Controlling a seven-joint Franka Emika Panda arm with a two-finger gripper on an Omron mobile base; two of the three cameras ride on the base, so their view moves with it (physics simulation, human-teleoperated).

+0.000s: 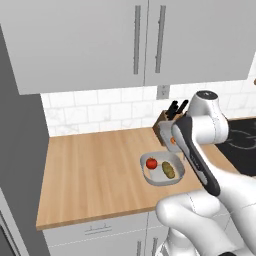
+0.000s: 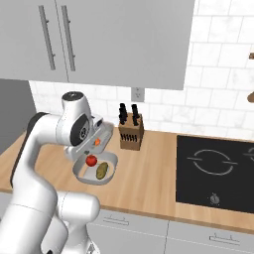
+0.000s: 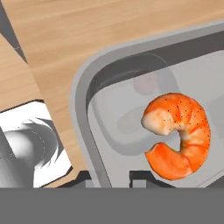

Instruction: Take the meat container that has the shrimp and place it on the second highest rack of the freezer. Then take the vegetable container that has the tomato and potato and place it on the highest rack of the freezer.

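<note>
The meat container [image 3: 83, 83], a small grey tray, fills the hand view, with the curled orange shrimp [image 3: 179, 135] lying inside it. My gripper [image 3: 113, 177] is shut on its near rim, one finger inside the wall and one outside. In the right base view the hand holds this tray [image 2: 102, 133], with the shrimp [image 2: 97, 142] in it, just behind the vegetable container [image 2: 87, 177]. That wider tray carries the tomato [image 2: 91, 160] and the potato [image 2: 102, 170]. From the left, the vegetable container [image 1: 161, 180], tomato [image 1: 151, 163] and potato [image 1: 168, 170] sit beside my forearm.
A knife block [image 2: 131, 133] stands against the tiled wall right of the trays. A black cooktop [image 2: 216, 171] fills the counter's right end. A tall grey cabinet side [image 1: 20, 165] bounds the wooden counter [image 1: 90, 170] on the left. Upper cabinets hang overhead.
</note>
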